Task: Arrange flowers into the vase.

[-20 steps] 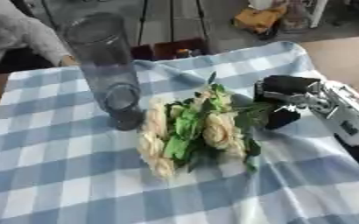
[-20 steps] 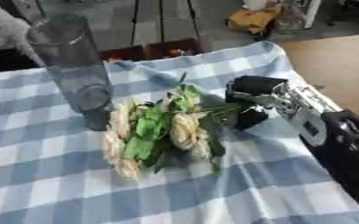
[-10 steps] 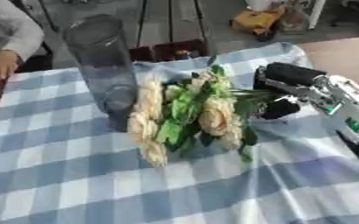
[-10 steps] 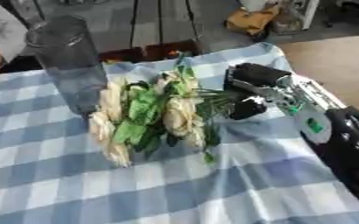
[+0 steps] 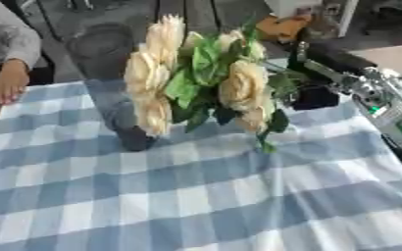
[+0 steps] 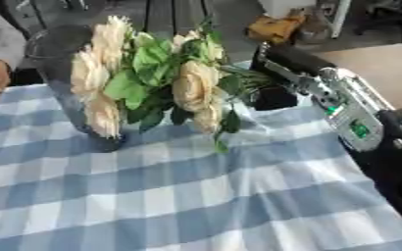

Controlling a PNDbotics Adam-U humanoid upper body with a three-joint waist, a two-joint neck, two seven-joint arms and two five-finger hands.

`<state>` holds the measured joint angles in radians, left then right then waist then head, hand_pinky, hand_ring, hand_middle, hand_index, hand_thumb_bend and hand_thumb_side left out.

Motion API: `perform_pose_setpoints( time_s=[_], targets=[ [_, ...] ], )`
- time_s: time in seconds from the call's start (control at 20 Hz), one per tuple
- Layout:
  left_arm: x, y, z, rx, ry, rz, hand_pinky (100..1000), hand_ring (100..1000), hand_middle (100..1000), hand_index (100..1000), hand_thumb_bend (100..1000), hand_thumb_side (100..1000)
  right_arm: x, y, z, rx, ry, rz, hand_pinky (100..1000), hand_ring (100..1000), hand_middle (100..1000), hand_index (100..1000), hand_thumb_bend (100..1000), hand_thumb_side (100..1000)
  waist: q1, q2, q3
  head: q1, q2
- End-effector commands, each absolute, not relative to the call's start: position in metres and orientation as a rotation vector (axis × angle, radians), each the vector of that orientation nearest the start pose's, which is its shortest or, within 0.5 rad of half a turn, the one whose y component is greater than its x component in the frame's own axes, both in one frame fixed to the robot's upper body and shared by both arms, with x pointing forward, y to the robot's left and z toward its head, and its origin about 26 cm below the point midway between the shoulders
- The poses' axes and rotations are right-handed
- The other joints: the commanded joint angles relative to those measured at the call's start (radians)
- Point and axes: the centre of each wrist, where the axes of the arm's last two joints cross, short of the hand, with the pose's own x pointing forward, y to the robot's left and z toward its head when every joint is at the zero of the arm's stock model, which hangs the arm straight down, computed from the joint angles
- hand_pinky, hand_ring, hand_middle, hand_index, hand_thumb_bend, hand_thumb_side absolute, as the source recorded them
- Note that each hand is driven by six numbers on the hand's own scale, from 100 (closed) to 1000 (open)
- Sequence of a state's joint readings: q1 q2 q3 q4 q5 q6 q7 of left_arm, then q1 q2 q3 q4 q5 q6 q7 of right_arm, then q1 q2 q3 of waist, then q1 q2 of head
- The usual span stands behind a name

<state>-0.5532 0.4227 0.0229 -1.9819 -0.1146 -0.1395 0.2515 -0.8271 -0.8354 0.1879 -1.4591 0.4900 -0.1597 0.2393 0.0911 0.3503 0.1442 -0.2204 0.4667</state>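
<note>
On checked cloth (image 5: 196,196) | right hand (image 6: 277,66) fingers clasp flowers (image 5: 196,83) | vase (image 5: 110,88) upright

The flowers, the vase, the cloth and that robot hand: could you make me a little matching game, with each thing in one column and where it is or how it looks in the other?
Things:
1. flowers
2. vase
3. tablecloth
4. right robot hand

Descriptions:
A. blue and white checks, spread over the table
B. clear and tall, standing at the left on the cloth
C. black, curled round the green stems at the right
D. cream blooms with green leaves, lifted off the cloth

Pairs: 1-D, 2-B, 3-A, 4-C
</note>
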Motion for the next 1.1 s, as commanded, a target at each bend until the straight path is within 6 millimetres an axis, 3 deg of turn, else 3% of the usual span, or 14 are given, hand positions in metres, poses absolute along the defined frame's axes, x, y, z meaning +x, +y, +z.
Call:
perform_pose_setpoints(
  time_s=[0.05,0.45,1.1],
  targets=[
    [0.308,0.260,0.291,-0.584,3.431,0.328,688,995,985,1000,100,1000,0.378,-0.330,0.347,-1.109,-1.964,1.296,100,100,100,100,100,547,-0.006,-0.031,0.000,0.007,-0.013],
    [0.308,0.260,0.289,-0.590,3.436,0.330,689,995,983,1000,100,1000,0.367,-0.319,0.366,-1.032,-2.111,1.102,100,100,100,100,100,483,-0.011,-0.043,-0.002,0.017,-0.020],
    [0.308,0.258,0.289,-0.567,3.434,0.321,689,996,983,1000,100,1000,0.365,-0.279,0.415,-0.775,-2.408,0.657,100,100,100,100,100,404,-0.008,-0.044,-0.009,0.025,-0.025]
  ],
)
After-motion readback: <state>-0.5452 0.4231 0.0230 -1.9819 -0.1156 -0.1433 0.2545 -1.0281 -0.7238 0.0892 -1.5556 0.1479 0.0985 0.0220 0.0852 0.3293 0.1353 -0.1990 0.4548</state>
